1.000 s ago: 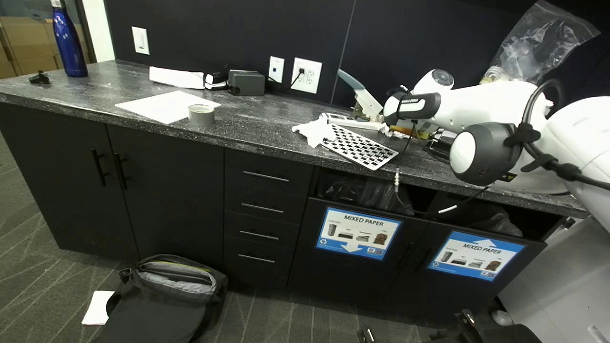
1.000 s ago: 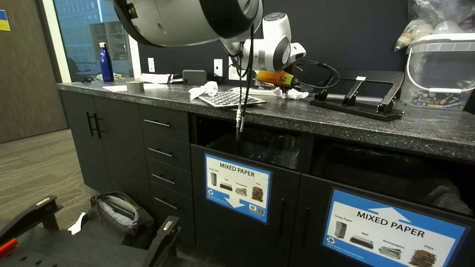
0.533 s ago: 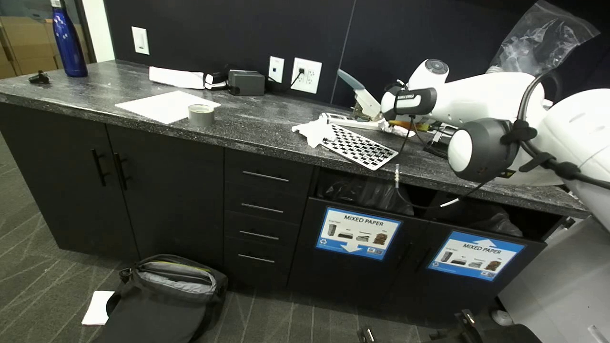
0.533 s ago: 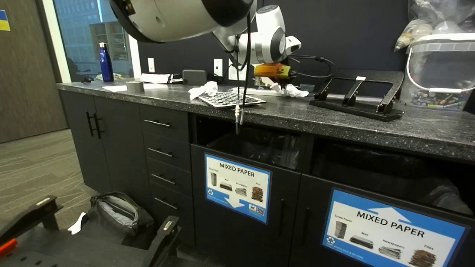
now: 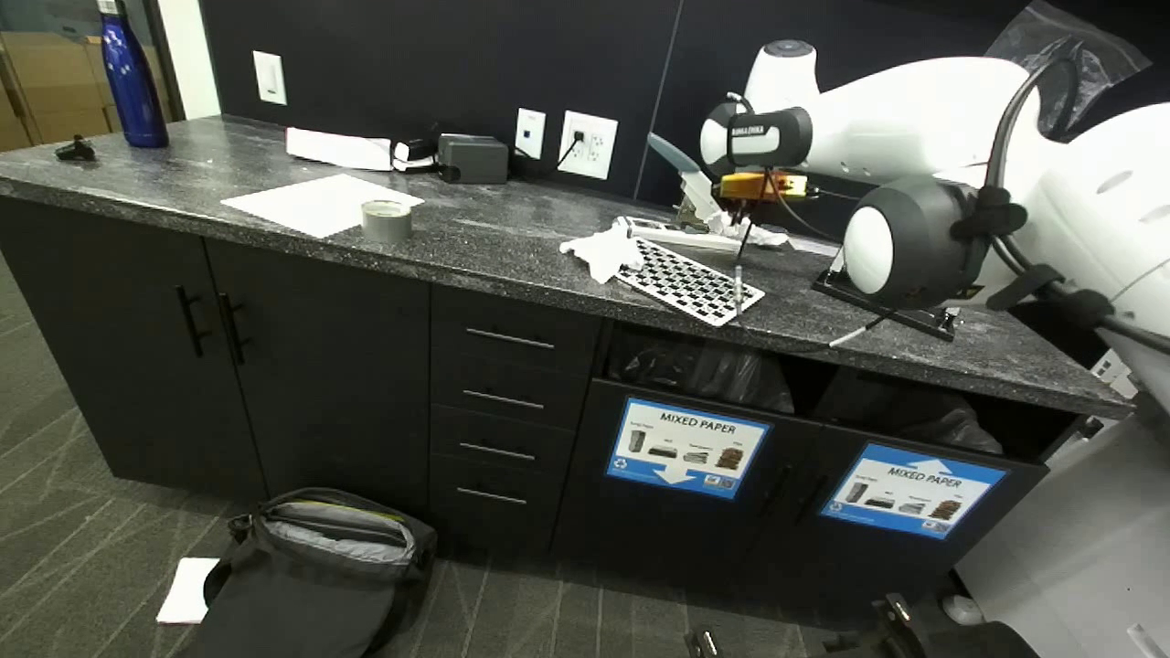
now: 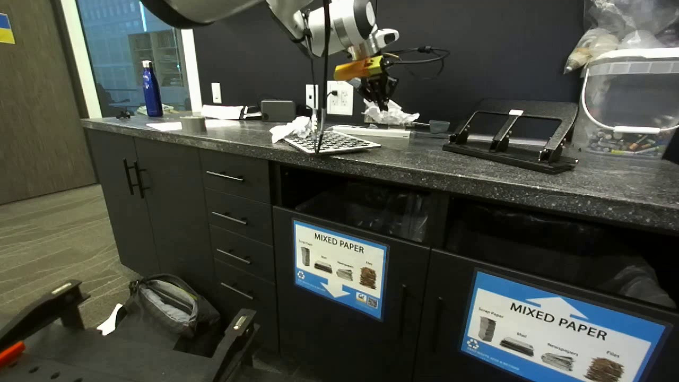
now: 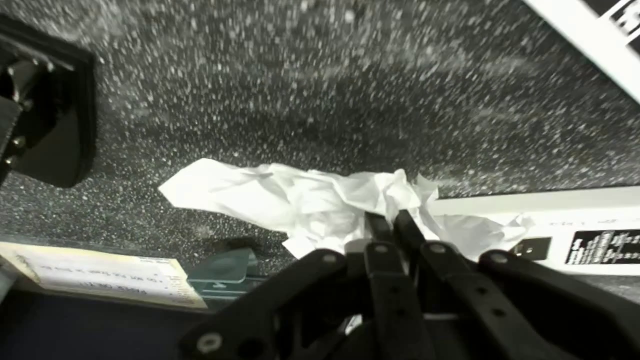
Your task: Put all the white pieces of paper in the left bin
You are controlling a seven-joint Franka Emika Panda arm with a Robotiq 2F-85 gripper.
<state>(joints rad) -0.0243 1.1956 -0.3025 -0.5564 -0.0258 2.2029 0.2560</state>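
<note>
Gripper (image 7: 391, 220) pinched on a crumpled white paper scrap (image 7: 240, 195)

In the wrist view the jaws are clamped together on the scrap's crumpled middle, with paper fanning out to either side of them. In both exterior views it sits directly under the gripper, over the rear of the speckled countertop (image 7: 300, 100) (whether any edge touches the surface, I cannot tell). A second white paper scrap (image 5: 603, 254) lies lower and to the gripper's left, overlapping a corner of the checkered board (image 5: 681, 274). The left bin (image 6: 339, 334) is below the gripper, under the counter's front edge, its blue-and-white label (image 6: 339, 265) reading MIXED PAPER. To the gripper's right, in an exterior view, is a black laptop stand (image 6: 504, 157), and past it a clear plastic bucket (image 6: 628, 106). Far to the gripper's left are a grey tape roll (image 6: 193, 124) and a blue bottle (image 6: 152, 93).
</note>
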